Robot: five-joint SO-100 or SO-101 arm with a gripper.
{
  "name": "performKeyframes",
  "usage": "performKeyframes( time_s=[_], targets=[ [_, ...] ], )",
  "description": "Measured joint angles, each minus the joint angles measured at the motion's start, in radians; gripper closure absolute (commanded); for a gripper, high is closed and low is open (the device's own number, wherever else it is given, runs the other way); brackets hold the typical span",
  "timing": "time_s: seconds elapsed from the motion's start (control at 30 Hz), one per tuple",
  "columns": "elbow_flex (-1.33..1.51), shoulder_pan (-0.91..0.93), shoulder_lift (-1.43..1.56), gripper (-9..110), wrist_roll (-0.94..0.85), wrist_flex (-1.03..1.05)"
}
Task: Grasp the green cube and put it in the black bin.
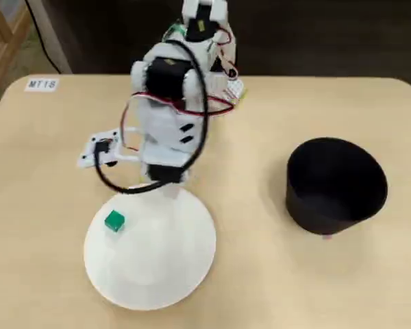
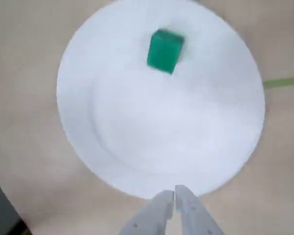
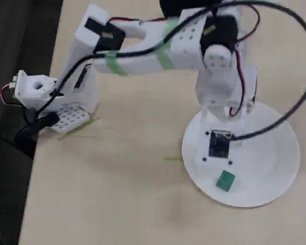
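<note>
The green cube (image 1: pixel 114 221) lies on the left part of a white plate (image 1: pixel 157 274) in a fixed view. It also shows in the wrist view (image 2: pixel 164 51) and in the other fixed view (image 3: pixel 225 180). The black bin (image 1: pixel 335 185) stands upright and empty, to the right of the plate. My gripper (image 2: pixel 175 196) points down over the plate's rim, well apart from the cube. Its fingers are together with nothing between them. In both fixed views the arm's body mostly hides the gripper (image 1: pixel 170 186) (image 3: pixel 227 116).
The arm's base (image 3: pixel 71 115) stands at the table's back edge. A thin green tape strip (image 2: pixel 284 82) lies on the table beside the plate, and another (image 3: pixel 171 158) shows in a fixed view. A label (image 1: pixel 41 84) sits at the far left corner.
</note>
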Motion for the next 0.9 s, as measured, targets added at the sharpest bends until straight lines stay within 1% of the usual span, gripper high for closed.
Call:
performKeyframes(
  time_s=[0.13,0.27,0.53,0.67,0.9],
  targets=[
    [-0.044,0.046,-0.057,80,0.011,0.009],
    [-0.051,0.057,-0.077,70,0.011,0.017],
    [-0.061,0.095,-0.164,66,0.012,0.017],
    [-0.100,0.118,-0.204,61,0.011,0.017],
    [-0.138,0.155,-0.262,57,-0.002,0.029]
  ],
)
